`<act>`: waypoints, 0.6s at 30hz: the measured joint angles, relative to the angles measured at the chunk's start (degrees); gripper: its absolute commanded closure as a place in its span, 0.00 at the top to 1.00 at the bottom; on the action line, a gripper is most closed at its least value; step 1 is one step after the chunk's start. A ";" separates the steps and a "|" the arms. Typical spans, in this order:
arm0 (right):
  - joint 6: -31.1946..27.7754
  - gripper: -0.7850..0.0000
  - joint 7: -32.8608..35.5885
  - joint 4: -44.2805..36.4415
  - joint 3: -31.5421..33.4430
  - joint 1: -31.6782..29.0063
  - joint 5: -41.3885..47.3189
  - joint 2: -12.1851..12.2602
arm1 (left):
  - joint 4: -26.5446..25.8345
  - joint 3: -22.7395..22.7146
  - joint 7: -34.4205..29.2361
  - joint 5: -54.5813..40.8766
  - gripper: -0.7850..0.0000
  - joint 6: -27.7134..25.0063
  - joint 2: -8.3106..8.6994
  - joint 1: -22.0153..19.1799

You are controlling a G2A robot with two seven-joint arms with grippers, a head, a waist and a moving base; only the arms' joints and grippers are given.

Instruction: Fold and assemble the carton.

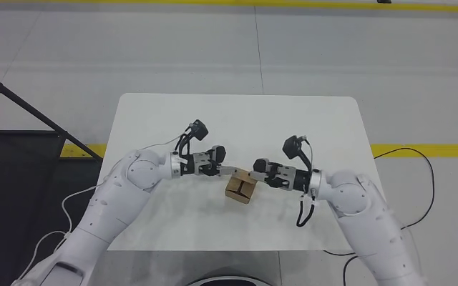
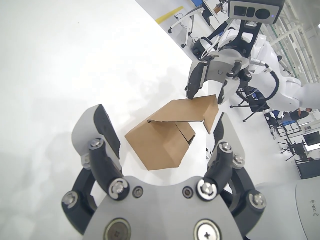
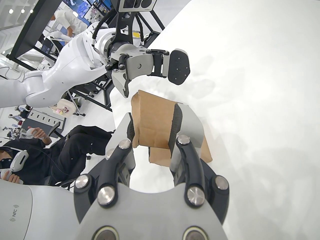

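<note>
1. The carton [image 1: 241, 189] sits on the worktop [image 1: 308, 129], between my two arms and toward my edge of it.
2. My right gripper [image 3: 153, 116] has its pads on either side of the lid flap [image 2: 182, 111]. It looks clamped across the flap's width, holding it raised over the opening.
3. My left gripper [image 2: 161, 111] hangs just beside the carton with its fingers spread wide, touching nothing.
4. Slipping: the hold is only on thin card near the flap's end. If I swing it down too fast, I'd expect the flap to slide out of the pads and spring back up.
5. Shifting: the carton looks light and nothing braces it. Pressing on the lid could push it across the worktop or tip it toward the hinge side.
6. Mis-tuck: the tuck tab [image 2: 209, 119] is bent downward. If the lid comes down off line, the tab may land outside the front wall or crumple instead of sliding in.
7. Clash: the two grippers sit close together over a small box, so a careless approach with the left one could knock the right one or the flap.
8. Contents: I see nothing in the carton. The inner flaps [image 2: 183, 132] look folded across the opening and hide the inside.
</note>
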 measured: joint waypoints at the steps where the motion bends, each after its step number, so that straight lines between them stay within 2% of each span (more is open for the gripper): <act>1: 0.05 0.45 -0.12 -0.16 -0.03 -0.06 -0.27 0.03 | 0.03 0.10 -0.22 -0.01 1.00 -0.11 0.00 -0.02; 18: 1.43 0.41 -1.04 -1.89 -0.52 -0.66 -2.93 0.52 | 1.01 1.10 -1.42 0.47 1.00 -0.47 0.07 -0.48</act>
